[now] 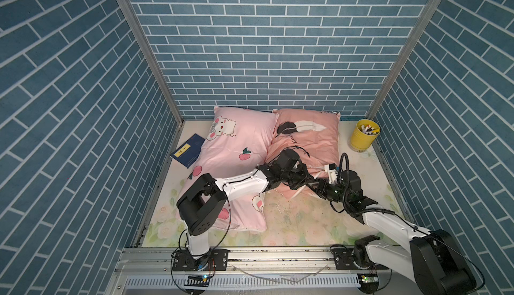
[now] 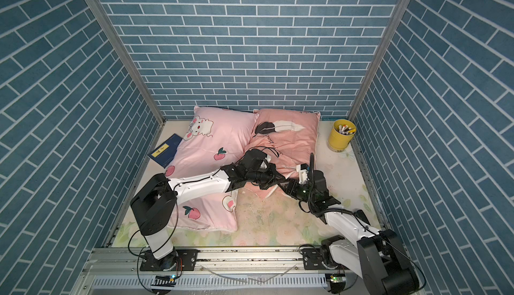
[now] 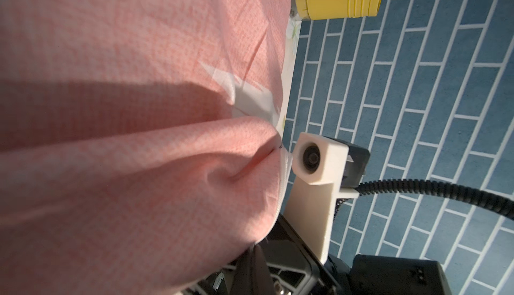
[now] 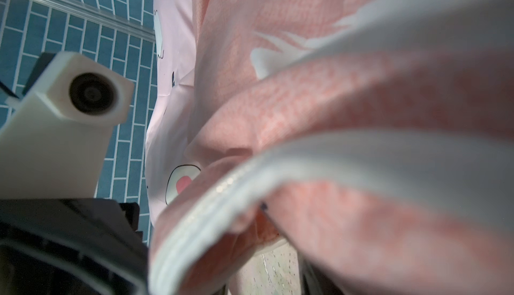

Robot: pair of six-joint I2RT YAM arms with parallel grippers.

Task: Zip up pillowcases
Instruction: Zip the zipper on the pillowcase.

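The bunny pillowcase [image 1: 236, 143] lies at the left, under the reaching left arm; the left gripper [image 1: 306, 179] is closed, apparently pinching the near corner of the salmon pillowcase [image 1: 314, 140]; just beside it, the right gripper [image 1: 319, 188] crowds the zipper [image 4: 222, 188], but cloth hides its jaws; next it likely needs the slider, with that edge kept taut.

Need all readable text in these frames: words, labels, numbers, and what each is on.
"good": black script on the salmon pillow; the word after it is partly covered, unreadable.
Yellow label on the book: dark marks, too small to read.
Markers in the cup: print too small to read.
Bunny pillow: pictures only, no text.
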